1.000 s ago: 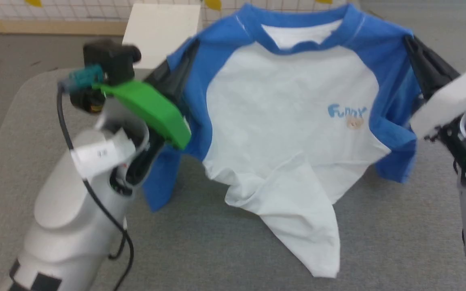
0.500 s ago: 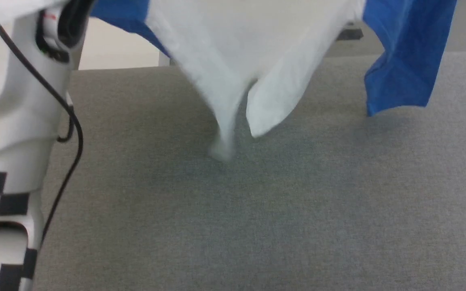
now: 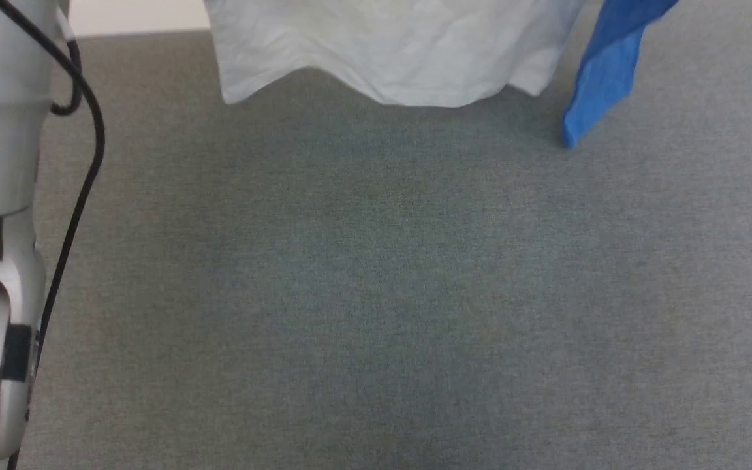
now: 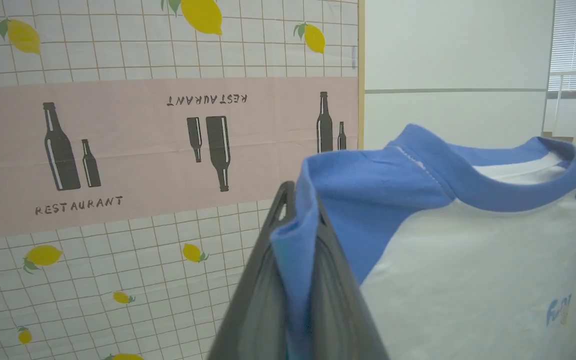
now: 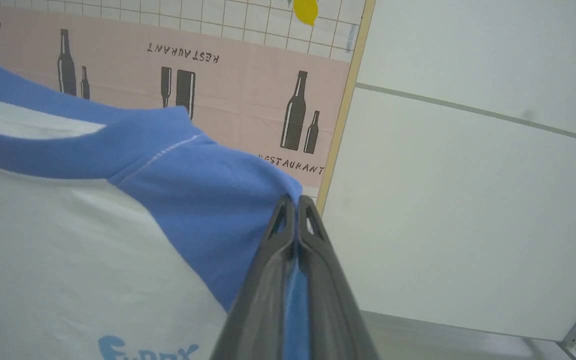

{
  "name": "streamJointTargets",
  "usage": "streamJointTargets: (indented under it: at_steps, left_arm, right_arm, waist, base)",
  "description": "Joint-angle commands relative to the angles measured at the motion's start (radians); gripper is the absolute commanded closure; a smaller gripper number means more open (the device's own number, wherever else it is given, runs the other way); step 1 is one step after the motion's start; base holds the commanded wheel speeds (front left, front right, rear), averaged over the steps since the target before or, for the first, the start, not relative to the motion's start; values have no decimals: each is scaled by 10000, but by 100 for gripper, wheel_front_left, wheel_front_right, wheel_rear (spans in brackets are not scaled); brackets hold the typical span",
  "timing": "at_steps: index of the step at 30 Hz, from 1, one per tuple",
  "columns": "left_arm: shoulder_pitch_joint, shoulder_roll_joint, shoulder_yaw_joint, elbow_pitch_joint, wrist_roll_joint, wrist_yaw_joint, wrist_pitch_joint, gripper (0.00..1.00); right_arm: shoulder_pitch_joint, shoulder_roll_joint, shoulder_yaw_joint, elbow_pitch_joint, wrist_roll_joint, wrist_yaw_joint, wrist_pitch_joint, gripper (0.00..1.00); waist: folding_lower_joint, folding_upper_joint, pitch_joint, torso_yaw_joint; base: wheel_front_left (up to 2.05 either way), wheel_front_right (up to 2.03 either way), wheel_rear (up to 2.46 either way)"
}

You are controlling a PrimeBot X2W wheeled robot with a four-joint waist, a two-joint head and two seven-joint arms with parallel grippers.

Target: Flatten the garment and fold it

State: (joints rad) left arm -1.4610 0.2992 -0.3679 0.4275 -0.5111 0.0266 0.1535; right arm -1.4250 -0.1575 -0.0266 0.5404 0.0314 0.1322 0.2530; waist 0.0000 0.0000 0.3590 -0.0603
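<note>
The left claw (image 4: 300, 220) gripped the shirt (image 4: 468, 260) by one shoulder, right claw (image 5: 295, 205) by the other. Hem dangled over the worktop (image 3: 376, 294).

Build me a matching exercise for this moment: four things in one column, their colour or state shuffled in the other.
Things:
1. garment body
2. sleeve
3. table
4. right end effector

Colour or state:
A. grey
B. shut on the garment
C. white
D. blue

Pairs: 1-C, 2-D, 3-A, 4-B
</note>
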Motion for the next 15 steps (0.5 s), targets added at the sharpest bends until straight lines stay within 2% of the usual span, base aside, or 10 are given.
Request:
streamJointTargets:
  at_steps: [1, 6, 15]
  left_arm:
    - [-392, -18, 128, 64, 165, 107, -304, 100]
    - [-1155, -90, 432, 436, 342, 325, -1442, 100]
    - [-2058, -211, 628, 668, 700, 383, -3499, 100]
  right_arm:
    - [-424, -94, -42, 85, -282, -15, -237, 100]
    - [-1569, -141, -24, 475, -1312, -15, -1110, 100]
    - [-2701, -539, 115, 1234, -2530, -15, -2710, 100]
  waist:
    - [0, 0, 1068, -13]
    - [0, 0, 1869, 49]
    - [0, 0, 3084, 238]
  base:
    - [0, 0, 0]
    - [0, 0, 0]
    - [0, 0, 0]
